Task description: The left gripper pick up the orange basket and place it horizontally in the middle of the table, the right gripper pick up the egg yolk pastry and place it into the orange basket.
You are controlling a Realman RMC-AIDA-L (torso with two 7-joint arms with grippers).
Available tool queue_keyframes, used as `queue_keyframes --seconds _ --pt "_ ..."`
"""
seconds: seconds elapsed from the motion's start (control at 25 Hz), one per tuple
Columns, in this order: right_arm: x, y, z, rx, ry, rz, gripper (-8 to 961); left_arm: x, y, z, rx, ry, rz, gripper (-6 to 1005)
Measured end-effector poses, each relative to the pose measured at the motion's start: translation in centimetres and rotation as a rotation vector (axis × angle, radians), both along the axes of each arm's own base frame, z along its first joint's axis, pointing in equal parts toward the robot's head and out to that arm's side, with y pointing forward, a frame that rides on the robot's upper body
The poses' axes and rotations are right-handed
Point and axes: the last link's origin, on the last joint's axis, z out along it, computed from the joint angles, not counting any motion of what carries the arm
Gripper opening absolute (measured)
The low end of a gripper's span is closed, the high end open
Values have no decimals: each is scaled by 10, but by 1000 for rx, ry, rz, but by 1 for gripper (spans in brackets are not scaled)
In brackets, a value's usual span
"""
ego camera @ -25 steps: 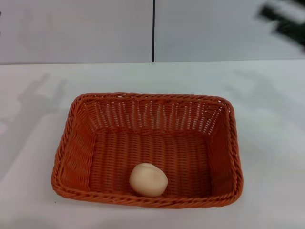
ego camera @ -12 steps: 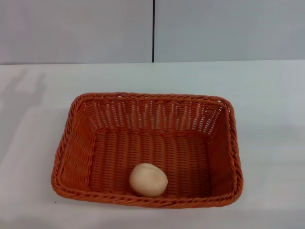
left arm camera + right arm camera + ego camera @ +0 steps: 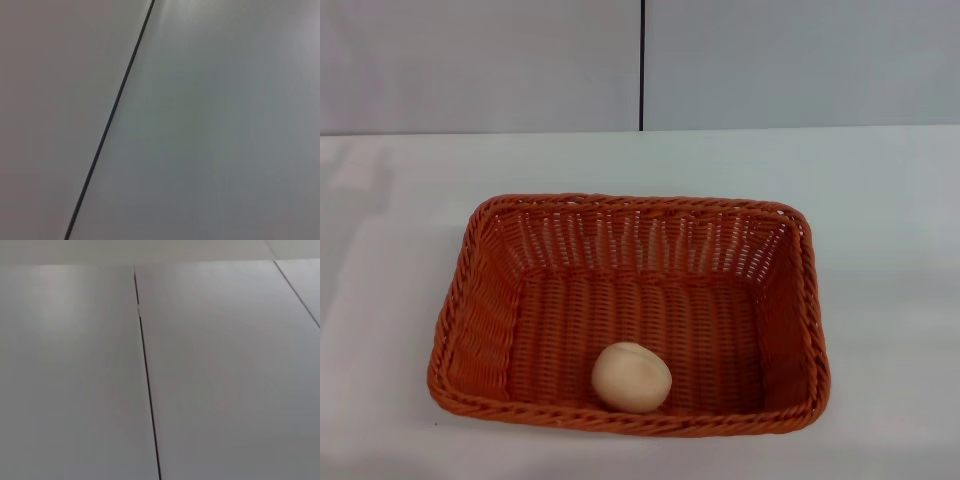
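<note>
In the head view the orange basket [image 3: 630, 315] lies with its long side across the white table [image 3: 880, 200], near the middle. The egg yolk pastry [image 3: 631, 376] rests inside it on the woven floor, close to the near rim. Neither gripper shows in any view. Both wrist views show only a grey panelled wall with a dark seam.
A grey wall [image 3: 480, 60] with a vertical dark seam [image 3: 642, 60] stands behind the table's far edge. Bare tabletop surrounds the basket on the left, right and far sides.
The right arm, seen blurred at the upper right one second ago, has left the head view. The arm shadows on the table have mostly faded away. Basket and pastry have not moved.
</note>
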Motion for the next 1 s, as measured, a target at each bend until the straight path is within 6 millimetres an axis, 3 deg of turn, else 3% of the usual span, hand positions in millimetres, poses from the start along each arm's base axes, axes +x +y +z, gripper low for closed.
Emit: queue_keyframes --seconds 1.0 --pt "0 20 3 33 55 -30 609 0 4 -5 41 54 48 527"
